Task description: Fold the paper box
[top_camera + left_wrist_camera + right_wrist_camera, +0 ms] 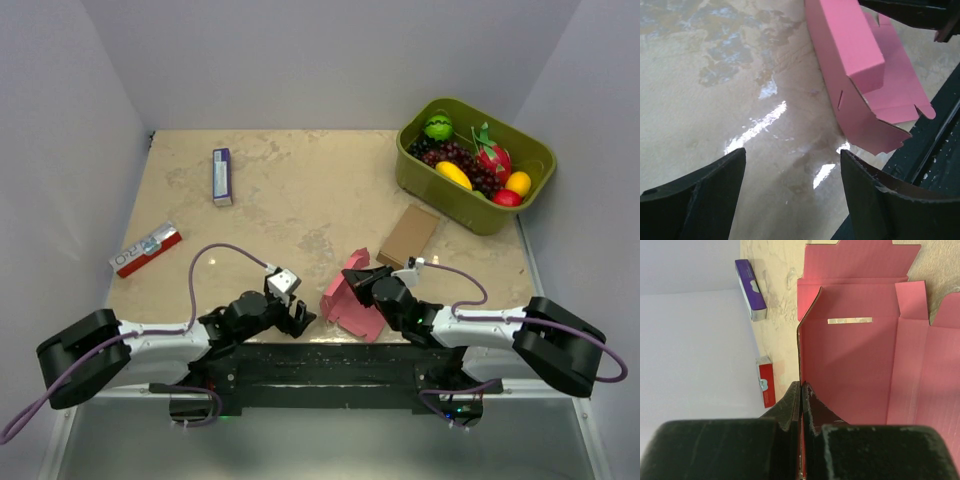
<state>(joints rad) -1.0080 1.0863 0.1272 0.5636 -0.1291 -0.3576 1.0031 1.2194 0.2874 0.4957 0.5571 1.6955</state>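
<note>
The table (300, 190) has a beige top with a marbled pattern, with darker brown and grey stains in several places. In the left wrist view it looks glossy, with bright streaks of reflected light. Pale lilac-grey walls (330, 60) close the table on the left, the back and the right. A black plate (320, 365) runs along the near edge, and both arms are fixed on it.

The paper box (352, 300) is of pink-red card and lies near the middle of the near edge, between the two grippers. It is only partly formed: one long panel stands up from the table, while other flaps and tabs lie flat around it.

The right gripper (801, 390) has its fingers pressed together on the edge of an upright panel of the paper box; a thin line of card shows between them. The left gripper (792, 165) is just to the left of the box, over bare table. Its fingers are wide apart with nothing between them, and they do not touch the card.

A purple packet (222, 176) lies far back on the left side, and a red-and-white packet (146, 249) lies near the left wall. A brown cardboard box (409, 235) lies flat just behind the right gripper. In the far right corner stands an olive-green basket (440, 200) holding toy fruit
</note>
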